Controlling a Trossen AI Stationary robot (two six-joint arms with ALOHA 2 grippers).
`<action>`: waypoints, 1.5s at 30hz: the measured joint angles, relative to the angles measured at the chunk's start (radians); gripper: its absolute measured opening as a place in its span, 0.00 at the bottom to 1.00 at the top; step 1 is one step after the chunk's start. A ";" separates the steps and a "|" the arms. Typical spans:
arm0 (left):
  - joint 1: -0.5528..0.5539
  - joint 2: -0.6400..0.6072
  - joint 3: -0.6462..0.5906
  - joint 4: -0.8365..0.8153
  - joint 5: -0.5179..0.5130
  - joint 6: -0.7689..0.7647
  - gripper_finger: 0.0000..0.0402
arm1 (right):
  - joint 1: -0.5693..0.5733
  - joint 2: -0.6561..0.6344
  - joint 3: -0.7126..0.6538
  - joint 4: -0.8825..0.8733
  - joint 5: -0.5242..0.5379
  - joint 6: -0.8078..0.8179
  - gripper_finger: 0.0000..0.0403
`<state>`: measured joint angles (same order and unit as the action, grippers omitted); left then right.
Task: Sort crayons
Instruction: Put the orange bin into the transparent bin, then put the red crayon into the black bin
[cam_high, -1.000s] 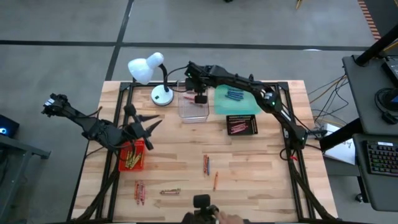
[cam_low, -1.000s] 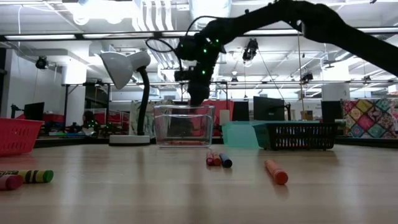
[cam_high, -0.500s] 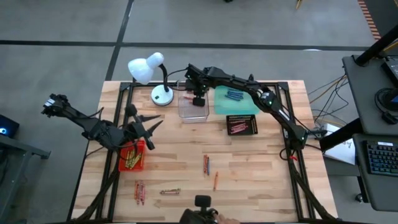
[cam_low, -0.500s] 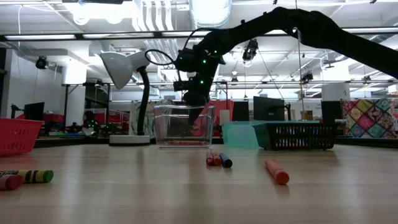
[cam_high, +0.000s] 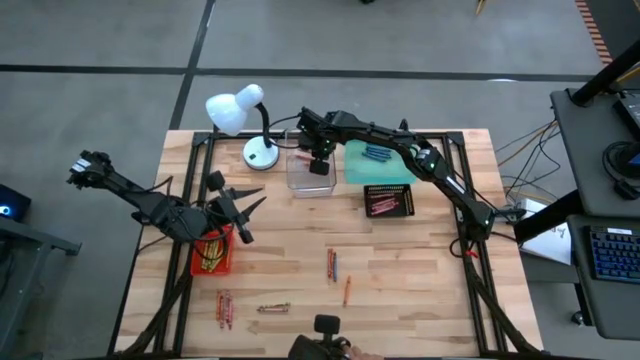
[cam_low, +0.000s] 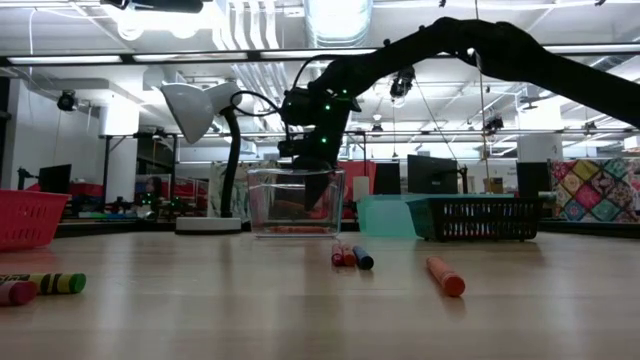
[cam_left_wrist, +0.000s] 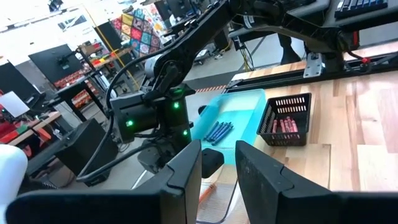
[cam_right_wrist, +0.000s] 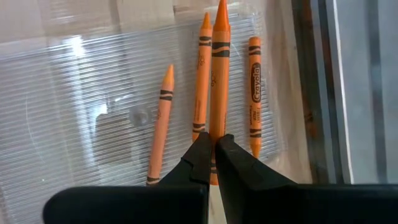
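My right gripper (cam_right_wrist: 212, 152) reaches down into the clear tray (cam_high: 310, 172) at the table's far middle, shut on an orange crayon (cam_right_wrist: 219, 68). Three more orange crayons (cam_right_wrist: 163, 121) lie flat on that tray's floor. Through the tray's wall, the low view shows the gripper (cam_low: 320, 195). My left gripper (cam_high: 238, 212) hangs open over the far end of the red tray (cam_high: 212, 255), with nothing between its fingers. Loose crayons (cam_high: 332, 264) lie on the wood near the front. My right gripper pinches the orange crayon's blunt end (cam_right_wrist: 215, 134) between its two fingertips. The fingers slant steeply down from above. The crayon runs on in line with them, its pointed end away from the gripper and toward the tray floor. Whether that end touches the floor I cannot tell.
A teal tray (cam_high: 378, 158) with blue crayons and a black basket (cam_high: 389, 200) with red ones stand right of the clear tray. A white desk lamp (cam_high: 240, 110) stands at its left. More crayons (cam_high: 225, 308) lie by the table's near edge.
My right gripper has sunk from just above the clear tray's rim down into the tray, rolling a little as it went, and has stayed shut on the orange crayon.
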<state>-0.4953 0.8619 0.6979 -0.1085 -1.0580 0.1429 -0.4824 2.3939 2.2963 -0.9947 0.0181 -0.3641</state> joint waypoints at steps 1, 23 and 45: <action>0.000 0.001 0.000 0.000 0.000 -0.005 0.20 | 0.000 0.000 0.000 0.002 0.000 0.000 0.02; 0.000 0.001 0.000 0.000 -0.001 -0.038 0.20 | 0.000 -0.002 0.000 0.004 0.006 0.037 0.11; -0.001 0.115 0.008 0.005 0.001 -0.242 0.20 | 0.041 -0.169 0.049 -0.070 0.000 0.122 0.11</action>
<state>-0.4962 0.9767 0.7063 -0.1040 -1.0570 -0.0995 -0.4415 2.2245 2.3455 -1.0648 0.0181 -0.2424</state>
